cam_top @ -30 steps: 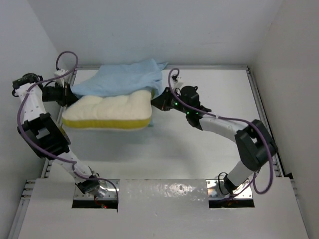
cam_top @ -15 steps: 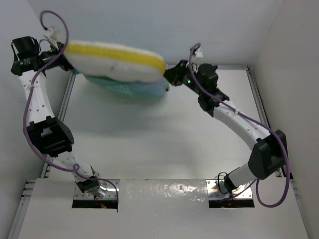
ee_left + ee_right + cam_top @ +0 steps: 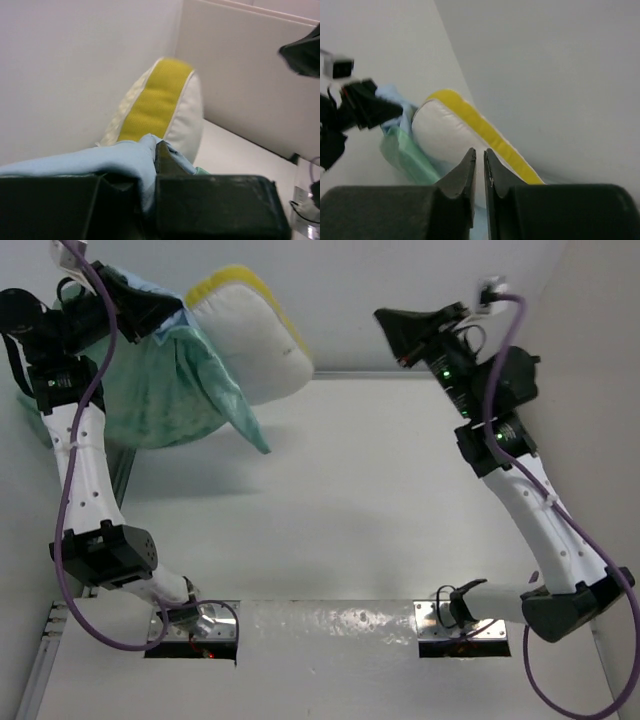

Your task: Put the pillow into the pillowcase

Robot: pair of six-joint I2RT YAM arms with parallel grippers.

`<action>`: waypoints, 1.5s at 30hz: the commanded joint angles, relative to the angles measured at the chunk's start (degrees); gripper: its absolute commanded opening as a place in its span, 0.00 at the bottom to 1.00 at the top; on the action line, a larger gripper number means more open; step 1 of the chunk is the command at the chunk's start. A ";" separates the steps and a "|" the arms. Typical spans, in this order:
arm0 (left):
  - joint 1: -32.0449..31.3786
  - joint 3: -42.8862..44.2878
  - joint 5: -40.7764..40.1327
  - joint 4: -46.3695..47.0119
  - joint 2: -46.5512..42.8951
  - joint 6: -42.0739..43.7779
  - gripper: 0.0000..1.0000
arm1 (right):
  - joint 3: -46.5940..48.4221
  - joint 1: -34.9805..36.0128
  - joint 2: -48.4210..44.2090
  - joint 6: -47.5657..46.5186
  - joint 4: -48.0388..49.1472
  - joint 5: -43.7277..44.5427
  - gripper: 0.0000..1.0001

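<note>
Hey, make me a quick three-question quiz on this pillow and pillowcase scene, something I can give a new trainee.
1. True or false: the right gripper is clamped on the pillowcase.
2. Where is the pillow? A) raised off the table, up by the left gripper; B) lying flat in the middle; C) tucked under the right gripper.
3. Fill in: the band along the pillow's edge is ___.
Key: 1 false, it is shut on nothing; 2 A; 3 yellow.
</note>
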 commanded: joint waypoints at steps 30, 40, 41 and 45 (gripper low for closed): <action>-6.34 -4.18 -0.57 -14.74 -7.34 12.73 0.00 | -3.87 19.13 21.77 -44.16 -14.01 7.27 0.98; -6.35 -4.44 -0.83 -14.65 -8.13 11.07 0.00 | 4.55 14.73 36.61 -46.90 -12.67 -5.31 0.92; -6.35 -4.27 -0.92 -13.78 -8.05 10.71 0.00 | 5.27 14.72 37.59 -45.84 -13.12 -5.41 0.82; -6.35 -3.65 -1.19 -10.45 -7.78 8.52 0.00 | 7.30 14.64 39.45 -39.70 -13.40 0.63 0.00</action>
